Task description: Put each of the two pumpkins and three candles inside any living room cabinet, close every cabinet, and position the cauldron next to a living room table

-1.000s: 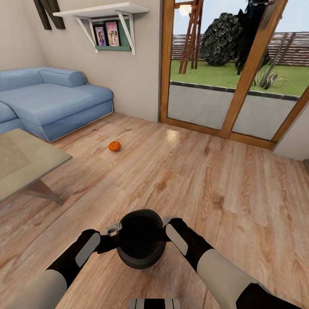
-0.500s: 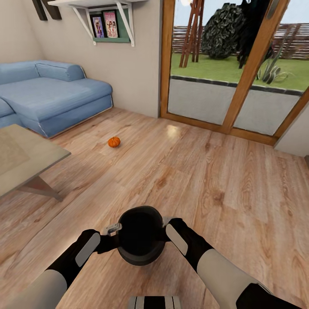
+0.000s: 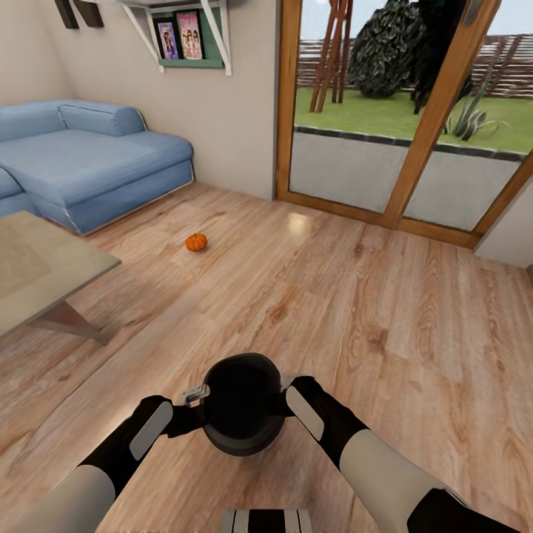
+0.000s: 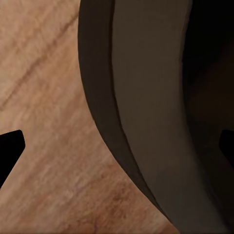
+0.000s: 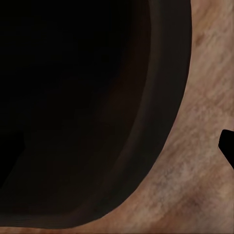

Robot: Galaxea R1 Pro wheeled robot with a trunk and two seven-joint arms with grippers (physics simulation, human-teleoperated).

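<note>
Two open tools have the cauldron [image 3: 243,403] between them, the left tool [image 3: 194,397] at its rim on one side and the right tool [image 3: 287,385] at the opposite side, and the black pot stands on the wood floor [image 3: 385,311] just in front of the robot. One pumpkin [image 3: 196,242] sits on the floor well ahead, near the blue sofa [image 3: 96,163]. Off to the left, the worktop [image 3: 37,277] shows its near corner, well apart from the cauldron.
</note>
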